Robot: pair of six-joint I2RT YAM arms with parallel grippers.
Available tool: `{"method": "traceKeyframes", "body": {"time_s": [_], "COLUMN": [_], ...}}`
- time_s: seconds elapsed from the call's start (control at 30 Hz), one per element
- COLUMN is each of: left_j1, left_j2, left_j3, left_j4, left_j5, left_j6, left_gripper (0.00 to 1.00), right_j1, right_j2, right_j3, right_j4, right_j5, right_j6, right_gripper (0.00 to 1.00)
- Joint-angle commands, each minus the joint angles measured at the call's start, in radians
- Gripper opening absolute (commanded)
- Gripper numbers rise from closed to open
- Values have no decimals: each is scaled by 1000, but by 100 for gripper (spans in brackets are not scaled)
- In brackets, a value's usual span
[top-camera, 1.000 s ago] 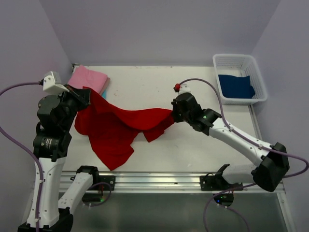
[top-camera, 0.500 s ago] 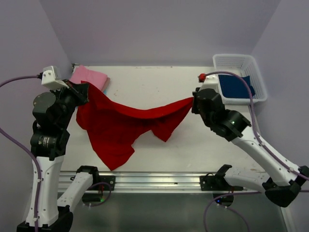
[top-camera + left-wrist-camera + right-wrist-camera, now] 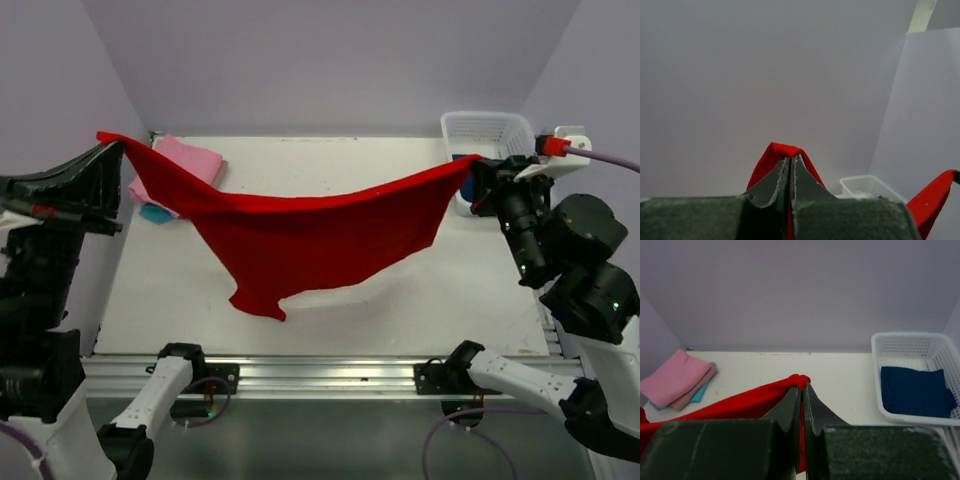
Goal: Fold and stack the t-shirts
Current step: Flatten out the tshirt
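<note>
The bright red t-shirt point(image 3: 310, 238) hangs stretched in the air between both arms, its lower edge drooping over the table's middle. My left gripper point(image 3: 108, 143) is shut on its left corner; in the left wrist view red cloth point(image 3: 785, 150) sticks out past the closed jaws. My right gripper point(image 3: 474, 163) is shut on its right corner point(image 3: 801, 381). A folded stack with pink on top, beige and turquoise below point(image 3: 180, 163) lies at the table's back left; it also shows in the right wrist view point(image 3: 675, 377). A dark blue t-shirt point(image 3: 915, 391) lies in the basket.
The white mesh basket point(image 3: 497, 125) stands at the back right corner, close to my right gripper. The white table point(image 3: 330, 170) ends at a metal rail point(image 3: 320, 372) along the near edge. Purple walls close in the back and sides.
Both arms have lifted and spread apart, the left to the far left, the right towards the basket. The red t-shirt rose off the table and now hangs taut between them.
</note>
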Motion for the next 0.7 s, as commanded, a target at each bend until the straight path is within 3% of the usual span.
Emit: {"method": "traceKeyframes", "body": {"time_s": [0.0,0.23,0.37,0.47,0.57,0.67], "left_j1": [18,43,43,43,41,32], "left_j2": [-37,85,303,522,703,735], "left_j3": [86,-26,-89,8,208,332], "left_j4": [20,-7,14,-6,-78,-98], "left_j5": [55,40,-14,-2,29,24], "left_j6": [-12,23,66,81,86,92], "left_gripper": [0,0,0,0,0,0], "right_j1": [0,-2,-21,-95,-176,-184], "right_j2": [-58,115,268,423,586,652], "right_j3": [46,112,157,272,426,524], "right_j4": [34,-32,24,16,-31,-36], "right_j5": [-42,135,191,146,63,60], "right_j6": [-84,-108,-112,-112,-92,-146], "right_gripper": [0,0,0,0,0,0]}}
